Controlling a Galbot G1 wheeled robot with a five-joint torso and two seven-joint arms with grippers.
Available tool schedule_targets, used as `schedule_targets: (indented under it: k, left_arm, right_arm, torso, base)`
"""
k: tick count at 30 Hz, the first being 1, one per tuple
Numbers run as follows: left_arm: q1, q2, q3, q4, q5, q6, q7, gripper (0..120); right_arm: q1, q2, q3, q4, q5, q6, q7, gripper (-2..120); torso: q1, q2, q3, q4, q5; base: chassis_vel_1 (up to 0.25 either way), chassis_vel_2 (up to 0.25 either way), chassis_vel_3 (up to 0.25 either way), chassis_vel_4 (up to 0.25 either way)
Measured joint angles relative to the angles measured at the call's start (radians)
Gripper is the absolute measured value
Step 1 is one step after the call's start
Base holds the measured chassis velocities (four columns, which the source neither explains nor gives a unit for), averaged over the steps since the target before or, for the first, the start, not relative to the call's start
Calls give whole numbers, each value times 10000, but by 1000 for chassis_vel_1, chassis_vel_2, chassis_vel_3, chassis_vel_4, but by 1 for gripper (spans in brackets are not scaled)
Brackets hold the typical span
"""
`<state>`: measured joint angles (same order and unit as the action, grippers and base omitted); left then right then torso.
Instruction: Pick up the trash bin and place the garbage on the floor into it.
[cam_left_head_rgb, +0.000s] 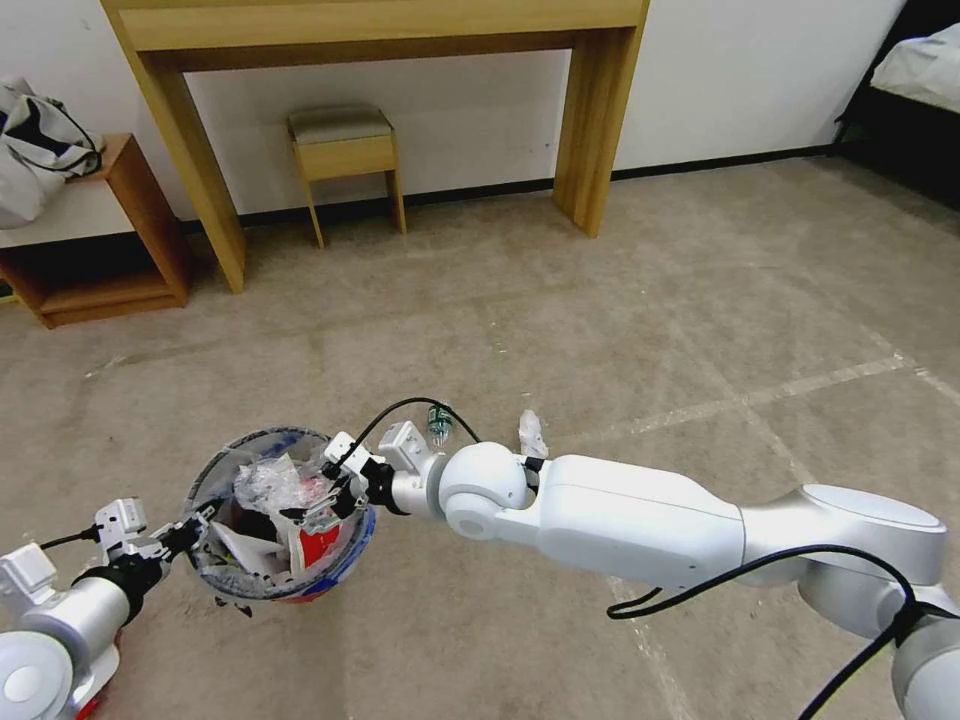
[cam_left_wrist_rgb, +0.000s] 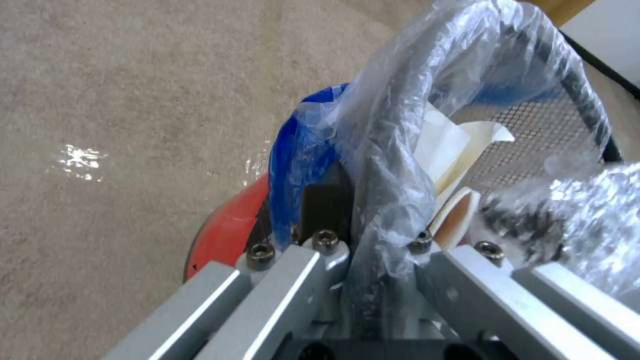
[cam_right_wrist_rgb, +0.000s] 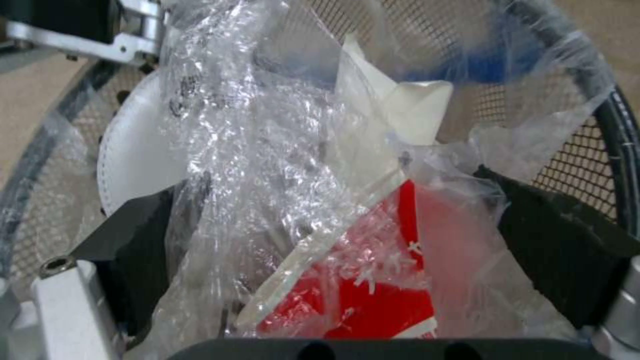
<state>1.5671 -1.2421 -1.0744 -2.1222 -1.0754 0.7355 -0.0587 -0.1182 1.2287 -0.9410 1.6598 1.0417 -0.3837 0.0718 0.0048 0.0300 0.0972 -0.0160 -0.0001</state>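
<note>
The left gripper (cam_left_head_rgb: 185, 537) is clamping the bag-wrapped rim of the trash bin (cam_left_head_rgb: 215, 470), one finger outside the wall and one inside, and the bin is hanging just over the carpet (cam_left_head_rgb: 600, 330) at the robot's front-left. The right gripper (cam_left_head_rgb: 335, 495) is reaching into the bin's mouth w/ its jaws spread wide; a clear wrapper (cam_right_wrist_rgb: 267, 165) and a red-and-white packet (cam_right_wrist_rgb: 380, 280) are lying between them, pinched by neither as far as I can tell.

Risks, as I'm reading it: the grip is on one edge only over slick plastic liner, so the bin could be slipping or swinging, esp. if the right arm nudges it. The crinkly wrapper could also be snagging a finger and riding back out (it's puffed up near rim level).

The bin's mouth is pointing up, tipped slightly toward the robot; its axis is running near vertical. A small green-labelled bottle (cam_left_head_rgb: 438, 422) and crumpled white paper (cam_left_head_rgb: 531, 433) are lying on the carpet just beyond the right arm.
</note>
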Motion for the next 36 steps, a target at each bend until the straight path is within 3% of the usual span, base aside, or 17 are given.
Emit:
schedule_targets:
  k: [36]
  left_arm:
    - [-171,-64,158,194,81,-3,13,1]
  right_arm:
    - [363,-584,-72,587,45,-106,246,100]
  torso:
    - [0,1,0,0,2]
  base:
    - [0,0,0,0]
